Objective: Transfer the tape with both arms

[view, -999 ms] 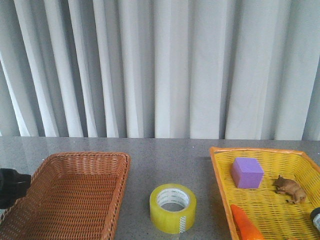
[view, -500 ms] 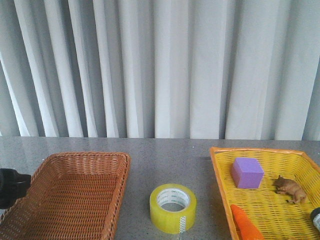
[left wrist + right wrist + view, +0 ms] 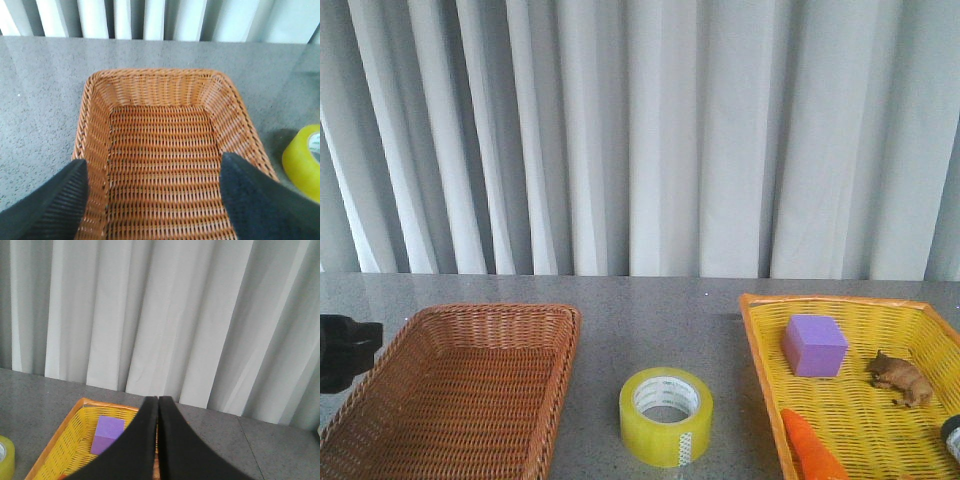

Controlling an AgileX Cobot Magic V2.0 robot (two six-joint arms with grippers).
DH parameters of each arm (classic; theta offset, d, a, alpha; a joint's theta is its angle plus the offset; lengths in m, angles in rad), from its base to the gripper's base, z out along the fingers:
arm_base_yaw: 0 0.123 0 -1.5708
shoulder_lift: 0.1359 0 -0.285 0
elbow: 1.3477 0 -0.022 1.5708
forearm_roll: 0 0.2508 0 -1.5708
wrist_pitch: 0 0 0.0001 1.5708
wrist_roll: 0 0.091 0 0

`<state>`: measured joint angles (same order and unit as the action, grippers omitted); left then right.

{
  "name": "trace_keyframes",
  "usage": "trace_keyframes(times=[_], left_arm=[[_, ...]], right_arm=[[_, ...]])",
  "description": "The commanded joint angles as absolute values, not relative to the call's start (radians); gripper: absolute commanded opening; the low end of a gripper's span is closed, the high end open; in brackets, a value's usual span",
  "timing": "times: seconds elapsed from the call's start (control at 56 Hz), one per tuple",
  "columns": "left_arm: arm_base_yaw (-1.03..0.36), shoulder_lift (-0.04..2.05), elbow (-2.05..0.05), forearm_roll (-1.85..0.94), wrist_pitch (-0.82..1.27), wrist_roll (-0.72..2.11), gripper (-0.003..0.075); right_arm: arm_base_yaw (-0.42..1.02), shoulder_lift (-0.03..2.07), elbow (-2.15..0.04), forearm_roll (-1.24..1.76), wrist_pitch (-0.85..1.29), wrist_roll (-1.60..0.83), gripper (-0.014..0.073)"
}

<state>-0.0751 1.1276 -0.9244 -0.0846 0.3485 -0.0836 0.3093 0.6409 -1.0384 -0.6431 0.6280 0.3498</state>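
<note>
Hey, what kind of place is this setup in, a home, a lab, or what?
Probably a robot lab or test bench: a bare grey table before a plain white curtain, with staged props, a brown wicker basket, a yellow basket of toys and a tape roll.

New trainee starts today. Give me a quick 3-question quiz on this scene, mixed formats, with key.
1. True or false: the tape roll lies inside the brown basket.
2. Multiple choice: which is in the yellow basket? A) a purple block B) a green cup C) a spoon
3. Fill in: the left gripper is ____ and the right gripper is ____.

Key: 1. false, it stands on the table between the two baskets. 2. A. 3. open; shut, fingers pressed together with nothing between them.
</note>
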Motion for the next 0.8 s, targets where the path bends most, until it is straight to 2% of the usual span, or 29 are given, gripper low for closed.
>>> trace_keyframes(times=[0.0, 0.303, 0.518, 0.785], left_arm=[[-0.081, 1.11, -0.959, -0.135, 0.284, -0.093, 0.0536], [-0.095, 1.139, -1.017, -0.444, 0.343, 0.0, 0.0536], [-0.258, 1.283, -1.292, -0.566, 0.546, 0.339, 0.0534], [-0.423, 1.553, -1.634, -0.562, 0.641, 0.359, 0.0533]], right_arm=[[0.308, 0.644, -1.061, -0.671, 0.559, 0.352, -0.0005], [0.308, 0.644, -1.061, -0.671, 0.56, 0.352, -0.0005], [0.308, 0.644, -1.061, -0.671, 0.56, 0.352, -0.0005], [0.308, 0.644, -1.061, -0.671, 0.56, 0.352, -0.0005]])
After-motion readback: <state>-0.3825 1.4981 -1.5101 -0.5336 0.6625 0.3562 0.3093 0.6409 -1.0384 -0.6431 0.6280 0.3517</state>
